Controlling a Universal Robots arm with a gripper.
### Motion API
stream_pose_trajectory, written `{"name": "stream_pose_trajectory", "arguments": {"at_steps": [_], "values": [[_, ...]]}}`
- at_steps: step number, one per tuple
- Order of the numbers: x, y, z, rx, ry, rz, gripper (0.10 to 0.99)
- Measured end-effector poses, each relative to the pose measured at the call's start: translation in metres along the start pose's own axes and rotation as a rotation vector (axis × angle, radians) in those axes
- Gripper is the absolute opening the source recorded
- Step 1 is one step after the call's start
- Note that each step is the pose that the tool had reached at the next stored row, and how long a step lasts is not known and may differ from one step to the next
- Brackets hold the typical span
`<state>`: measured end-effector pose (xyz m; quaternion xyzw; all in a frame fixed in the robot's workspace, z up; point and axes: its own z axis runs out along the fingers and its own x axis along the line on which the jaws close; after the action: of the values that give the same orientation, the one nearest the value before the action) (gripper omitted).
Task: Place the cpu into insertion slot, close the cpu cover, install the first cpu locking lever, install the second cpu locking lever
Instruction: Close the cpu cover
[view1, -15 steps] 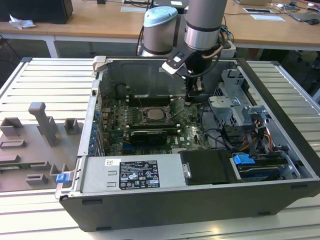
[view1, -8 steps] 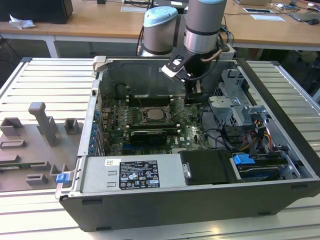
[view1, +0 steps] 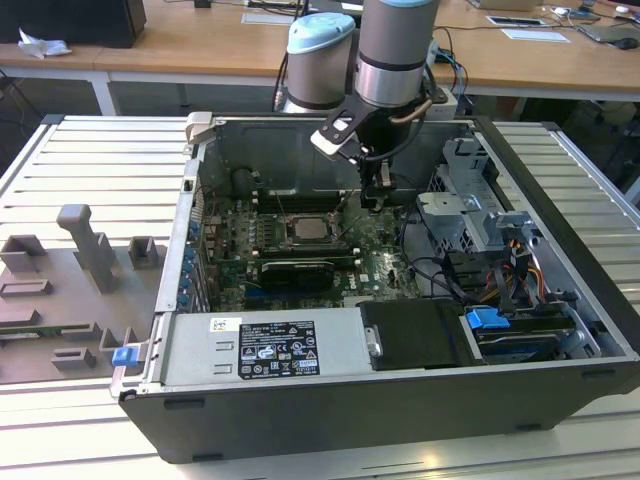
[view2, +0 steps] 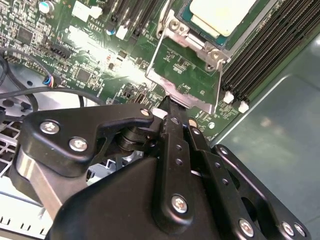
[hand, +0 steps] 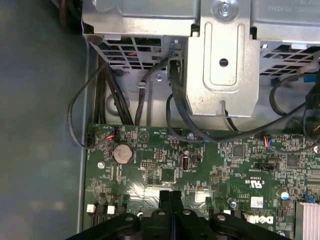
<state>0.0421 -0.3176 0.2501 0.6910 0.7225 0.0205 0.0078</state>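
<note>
Green circuit board (view2: 90, 60) ringed the insertion slot (view2: 200, 40), cpu (view2: 215, 12) seated inside. Beside the slot the cpu cover (view2: 187, 99) stood open, with the gripper (view2: 167, 102) pinched together at its free edge. That thin, stiff plate was probably best pushed there.

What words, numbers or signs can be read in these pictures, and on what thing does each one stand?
Power supply label: printed lines, too small to read.
Small white sticker beside it: too small to read.
Motherboard: white printed "DELL" logo, upside down.
Metal drive cage: stamped digits, unclear.
</note>
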Motion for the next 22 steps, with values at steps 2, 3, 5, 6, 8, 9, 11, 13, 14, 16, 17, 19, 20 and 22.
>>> {"name": "stream_pose_trajectory", "arguments": {"at_steps": [2,3,5,6,8,9,11,13,14,16,17,19,20,22], "values": [[0.0000,-0.0008,0.0000,0.000,0.0001,0.000,0.106],[0.0001,-0.0010,0.0000,0.000,0.0001,0.000,0.106],[0.0001,-0.0017,0.0000,0.000,0.0001,0.000,0.106],[0.0001,-0.0021,0.0000,0.000,0.0001,0.000,0.106],[0.0001,-0.0028,-0.0001,0.000,0.0001,0.000,0.106],[0.0002,-0.0035,-0.0001,0.000,0.0001,0.000,0.106],[0.0003,-0.0070,-0.0002,0.000,0.0001,0.000,0.106],[0.0005,-0.0097,-0.0002,0.000,0.0000,0.000,0.106],[0.0005,-0.0116,-0.0003,0.000,0.0001,0.000,0.106],[0.0007,-0.0151,-0.0002,0.000,0.0001,0.000,0.106],[0.0008,-0.0170,-0.0002,0.000,0.0002,0.000,0.106],[0.0009,-0.0202,-0.0001,0.000,0.0002,0.000,0.106],[0.0010,-0.0223,0.0000,0.000,0.0001,0.000,0.106],[0.0011,-0.0244,0.0002,0.000,0.0001,0.000,0.106]]}}
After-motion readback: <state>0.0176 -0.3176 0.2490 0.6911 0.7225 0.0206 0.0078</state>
